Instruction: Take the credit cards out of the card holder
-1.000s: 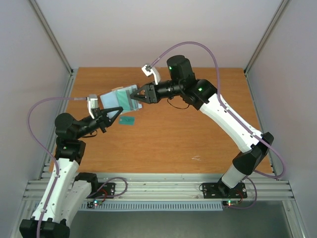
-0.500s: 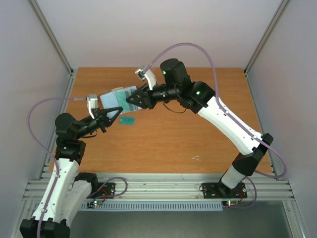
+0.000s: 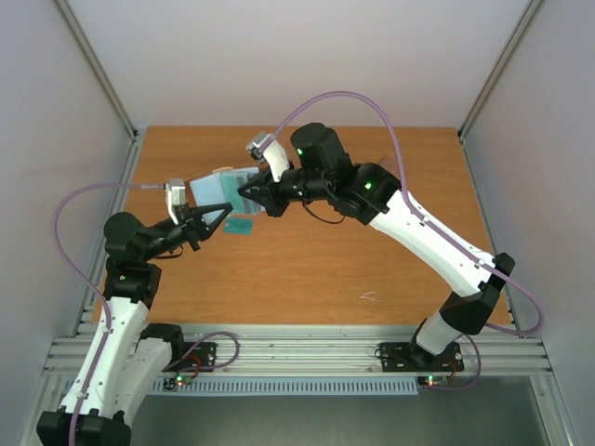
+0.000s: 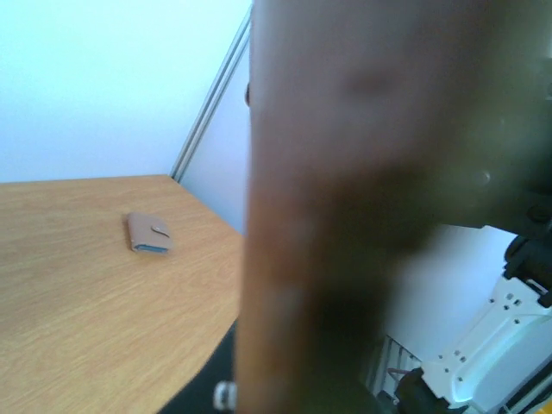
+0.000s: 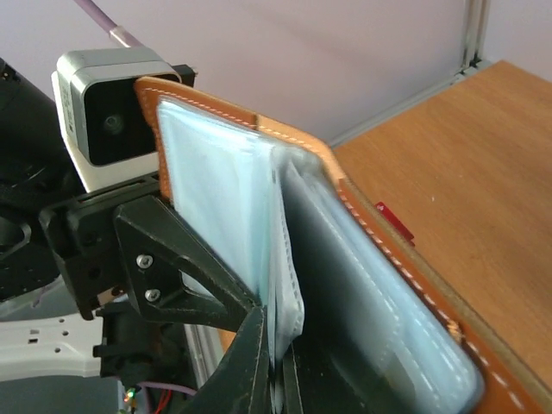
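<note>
**Card holder held open in the air between your two claws**

From above, your left claw point(image 3: 221, 212) reaches in from 7 o'clock. It is clamped on one leather cover of the card holder point(image 3: 212, 189). The holder hangs open above the table point(image 3: 372, 269), toward 10 o'clock from the table's middle. In your left wrist view that cover is only a brown blur across the middle of the frame. A teal-green card point(image 3: 240, 226) lies flat on the table at 5 o'clock of the holder, apart from it.

Your right claw point(image 3: 246, 192) enters the open holder from 3 o'clock. In its wrist view the fingers are drawn together on the lower edge of a pale blue leaf point(image 5: 285, 259). The leaf stands between the tan, white-stitched covers. You cannot tell whether it is a card or a plastic sleeve. A red sliver point(image 5: 392, 220) shows on the table just past the holder's stitched edge, and too little of it is visible to name it.

Farther off, your left wrist view shows a small tan snap wallet point(image 4: 148, 234). It lies closed on the table at 9 o'clock in that frame, well apart from both claws.
</note>
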Motion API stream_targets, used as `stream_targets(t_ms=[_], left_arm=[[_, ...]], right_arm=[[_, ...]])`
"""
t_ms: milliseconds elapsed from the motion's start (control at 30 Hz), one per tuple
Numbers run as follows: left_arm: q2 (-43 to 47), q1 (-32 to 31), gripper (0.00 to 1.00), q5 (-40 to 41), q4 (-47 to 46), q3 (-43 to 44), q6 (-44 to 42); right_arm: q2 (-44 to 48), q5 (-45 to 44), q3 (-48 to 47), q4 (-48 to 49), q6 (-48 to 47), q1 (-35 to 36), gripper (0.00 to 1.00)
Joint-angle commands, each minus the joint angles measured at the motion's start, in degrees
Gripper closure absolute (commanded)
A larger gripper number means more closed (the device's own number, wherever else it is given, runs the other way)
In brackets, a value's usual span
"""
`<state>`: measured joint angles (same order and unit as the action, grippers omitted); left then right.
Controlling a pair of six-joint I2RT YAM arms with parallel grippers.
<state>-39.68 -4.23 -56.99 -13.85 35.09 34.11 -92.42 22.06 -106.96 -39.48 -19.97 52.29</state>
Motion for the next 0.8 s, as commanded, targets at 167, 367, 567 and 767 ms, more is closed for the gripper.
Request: stream_targets(t_ms=[167, 367, 567, 767], left_arm=[[0.41, -0.25, 0.69, 2.89, -1.16, -0.25, -1.35], [-0.06, -0.25, 0.74, 3.91, 1.67, -0.28, -2.94], [-0.4, -0.3, 0.91, 2.67, 3.08, -0.42, -3.21], [-0.12, -0.18, 1.0, 3.16, -1.02, -0.73, 0.76]], right_arm=[[-0.9, -8.13, -4.88, -12.6, -1.4, 0.59, 0.99], [-0.26, -6.05, -5.92, -15.22, -2.56, 0.66, 0.99], [-3.05, -1.1, -8.51, -12.3, -1.42, 1.52, 0.98], [-4.02, 3.01, -8.88, -11.16, -2.33, 1.6, 0.76]])
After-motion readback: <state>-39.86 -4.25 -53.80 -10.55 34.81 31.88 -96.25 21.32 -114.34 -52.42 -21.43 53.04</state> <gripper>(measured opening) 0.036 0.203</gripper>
